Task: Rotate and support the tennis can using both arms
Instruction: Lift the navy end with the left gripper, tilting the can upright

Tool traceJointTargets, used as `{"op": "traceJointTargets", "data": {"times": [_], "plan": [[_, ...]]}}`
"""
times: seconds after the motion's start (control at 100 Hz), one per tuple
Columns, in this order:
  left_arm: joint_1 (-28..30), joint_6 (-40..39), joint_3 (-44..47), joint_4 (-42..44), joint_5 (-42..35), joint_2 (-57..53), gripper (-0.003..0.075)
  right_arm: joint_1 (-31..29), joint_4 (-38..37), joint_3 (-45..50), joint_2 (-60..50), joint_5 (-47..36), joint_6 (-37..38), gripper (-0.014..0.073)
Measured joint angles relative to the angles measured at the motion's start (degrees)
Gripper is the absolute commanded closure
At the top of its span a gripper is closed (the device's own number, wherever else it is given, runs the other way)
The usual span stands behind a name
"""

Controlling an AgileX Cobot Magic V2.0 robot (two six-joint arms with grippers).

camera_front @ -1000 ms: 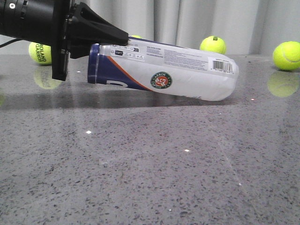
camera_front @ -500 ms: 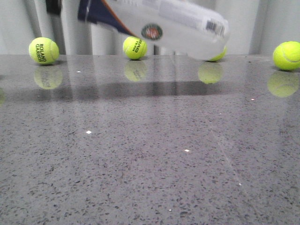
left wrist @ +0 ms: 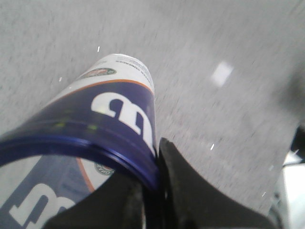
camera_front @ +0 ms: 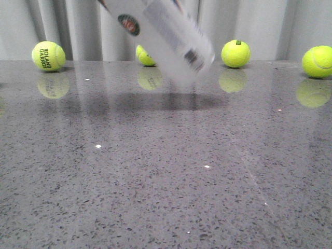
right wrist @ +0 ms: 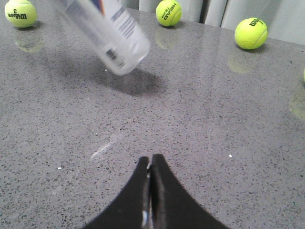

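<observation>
Clear plastic and a white-and-navy label mark the tennis can [camera_front: 161,39], which hangs in the air above the grey speckled table [camera_front: 166,171] in the front view, steeply tilted, its upper end cut off by the top of the picture and its closed lower end pointing down and to the right. That lower end sits clear of the table, with a soft shadow beneath it. The round green logo and the barcode both face the front camera, though motion blurs them.

In the left wrist view the left gripper [left wrist: 147,200] pinches the can's navy rim between its black fingers [left wrist: 190,200]: one finger lies outside the wall, the other appears to be just inside the open mouth. The can stretches away from the gripper toward the table, with an orange stripe edging the navy band.

The right gripper [right wrist: 150,191] appears only in its own wrist view, its two black fingertips pressed together with nothing between them. It hangs over bare table, well apart from the can, whose lower end shows further out.

Four yellow-green tennis balls rest along the table's far edge in the front view: one at the left [camera_front: 48,56], one partly hidden behind the can [camera_front: 145,56], one right of the can [camera_front: 235,53] and one at the far right [camera_front: 317,61]
</observation>
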Motion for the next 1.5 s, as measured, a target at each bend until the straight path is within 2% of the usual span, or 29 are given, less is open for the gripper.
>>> {"op": "traceJointTargets", "data": {"times": [0.17,0.53,0.62,0.84,0.91,1.29,1.5], "plan": [[-4.5,-3.8,-0.1,12.3,0.5,0.0,0.074,0.0,0.0,0.0,0.0,0.0,0.0,0.0652],[-5.0,-4.4,-0.1,13.5,0.5,0.0,0.0724,0.0,0.0,0.0,0.0,0.0,0.0,0.0652],[-5.0,-4.5,-0.1,13.5,0.5,0.0,0.0647,0.0,0.0,0.0,0.0,0.0,0.0,0.0652],[-5.0,-4.5,-0.9,13.3,0.5,0.0,0.033,0.0,0.0,0.0,0.0,0.0,0.0,0.0652],[-5.0,-4.5,-1.9,13.3,0.5,0.0,0.0279,0.0,0.0,0.0,0.0,0.0,0.0,0.0652],[-5.0,-4.5,-5.1,12.9,0.4,0.4,0.0272,0.0,0.0,0.0,0.0,0.0,0.0,0.0652],[-5.0,-4.5,-11.1,9.9,-0.1,5.1,0.0272,0.0,0.0,0.0,0.0,0.0,0.0,0.0652]]}}
